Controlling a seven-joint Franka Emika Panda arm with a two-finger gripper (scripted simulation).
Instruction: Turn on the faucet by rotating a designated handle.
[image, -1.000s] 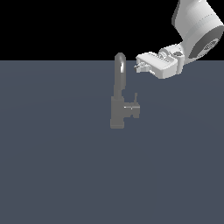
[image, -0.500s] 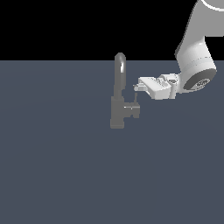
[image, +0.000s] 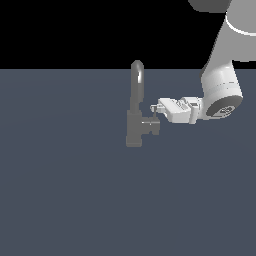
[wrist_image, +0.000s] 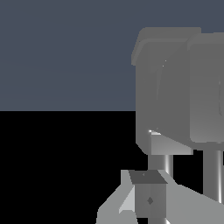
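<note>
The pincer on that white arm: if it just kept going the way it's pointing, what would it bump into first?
Most likely the handle, the short stub on the faucet body's side. The pincer points toward the exterior view's left, its tips just above the stub's end. Depth is unclear, so it might instead graze past to the body or spout.

- desk (image: 65, 200): flat, plain slate grey-blue surface, no marks or texture; fills the lower part of the exterior view, far edge a straight line against black background
- same surface shows in the wrist view as a grey-blue band behind the faucet body
- faucet (image: 136, 125): only thing standing on the desk, upright, roughly mid-width, toward the far edge; blocky grey lower body sits on the surface, thin arched spout rises above the desk's far edge line
- handle (image: 151, 126): short stub off the body's side toward the exterior view's right; whether it clears the desk cannot be told
</note>
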